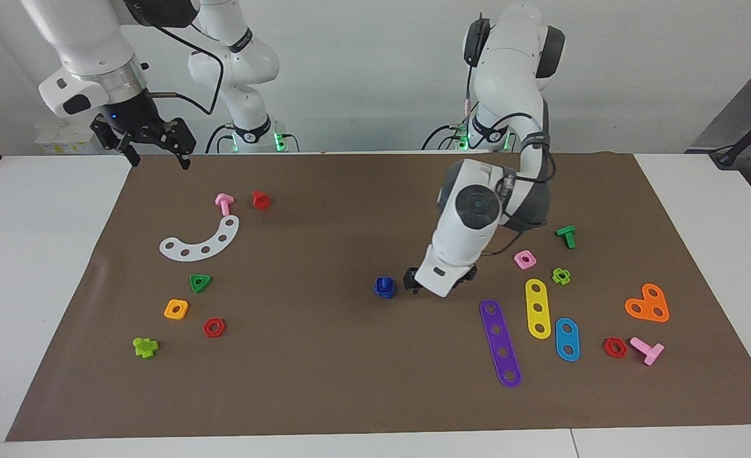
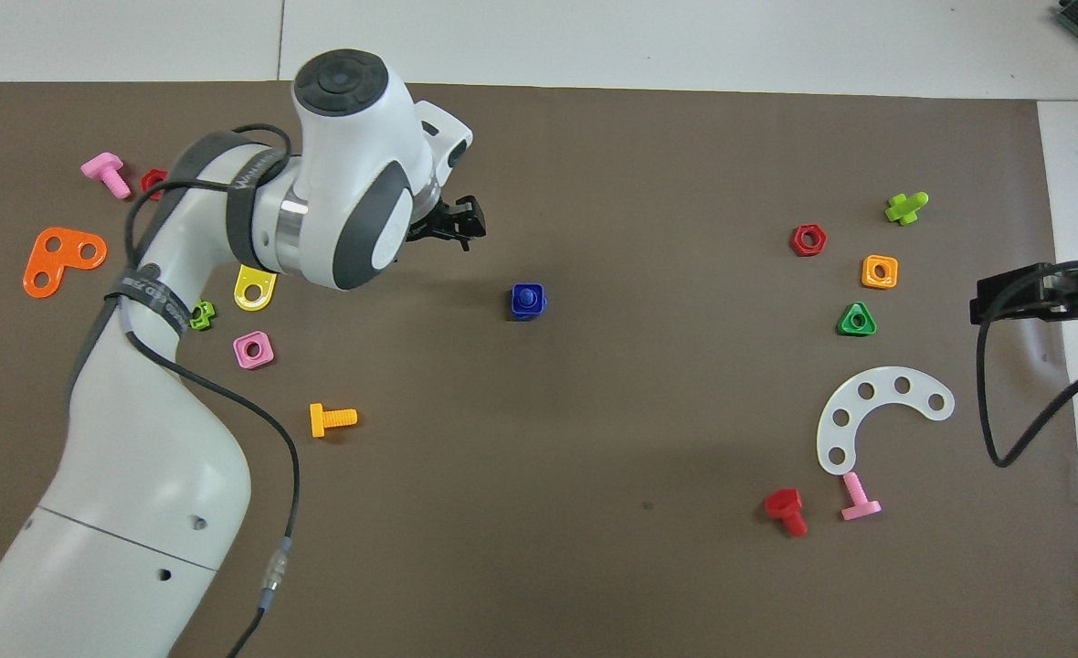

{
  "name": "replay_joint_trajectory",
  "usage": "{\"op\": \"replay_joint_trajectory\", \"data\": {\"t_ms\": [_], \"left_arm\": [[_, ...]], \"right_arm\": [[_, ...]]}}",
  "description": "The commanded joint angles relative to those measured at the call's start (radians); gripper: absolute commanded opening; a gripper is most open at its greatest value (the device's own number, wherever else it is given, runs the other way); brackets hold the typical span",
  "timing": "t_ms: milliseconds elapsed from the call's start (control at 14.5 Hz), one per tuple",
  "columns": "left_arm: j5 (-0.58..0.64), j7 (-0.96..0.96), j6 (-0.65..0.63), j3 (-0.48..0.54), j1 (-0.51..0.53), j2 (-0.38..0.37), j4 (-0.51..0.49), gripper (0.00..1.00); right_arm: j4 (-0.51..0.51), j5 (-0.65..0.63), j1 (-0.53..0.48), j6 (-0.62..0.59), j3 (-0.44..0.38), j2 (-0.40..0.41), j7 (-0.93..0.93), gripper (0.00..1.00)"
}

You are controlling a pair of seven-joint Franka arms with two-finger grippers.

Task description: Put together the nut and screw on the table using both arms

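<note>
On the brown mat of the desk point(image 1: 363, 381), the blue nut point(image 1: 385, 289) sits mid-mat with the blue screw point(image 2: 527, 294) standing in its centre hole, the two already joined. Just beside them, toward the left arm's end, the left gripper point(image 1: 412, 283) hangs low over the mat, apart from the pair and holding nothing; its fingers stand wide open. The right gripper point(image 1: 159, 152) waits raised over the middle of the mat's edge at the right arm's end, spread wide and empty.
</note>
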Motion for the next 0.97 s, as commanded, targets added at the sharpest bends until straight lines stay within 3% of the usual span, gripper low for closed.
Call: {"op": "replay_joint_trajectory", "data": {"t_ms": [0, 346, 553, 899], "left_arm": [[0.017, 0.131, -0.067, -0.009, 0.102, -0.063, 0.011, 0.97], [0.02, 0.421, -0.094, -0.009, 0.258, -0.182, -0.05, 0.93], [0.114, 0.527, -0.084, -0.008, 0.294, -0.297, -0.189, 0.93], [0.134, 0.595, -0.092, -0.008, 0.336, -0.471, -0.361, 0.95]], "right_arm": [[-0.021, 0.015, -0.008, 0.001, 0.005, -0.021, -0.001, 1.0], [-0.021, 0.015, -0.008, 0.001, 0.005, -0.021, -0.001, 1.0], [-0.021, 0.015, -0.008, 0.001, 0.005, -0.021, -0.001, 1.0], [-0.021, 0.015, -0.006, 0.001, 0.005, -0.021, -0.001, 1.0]]}}
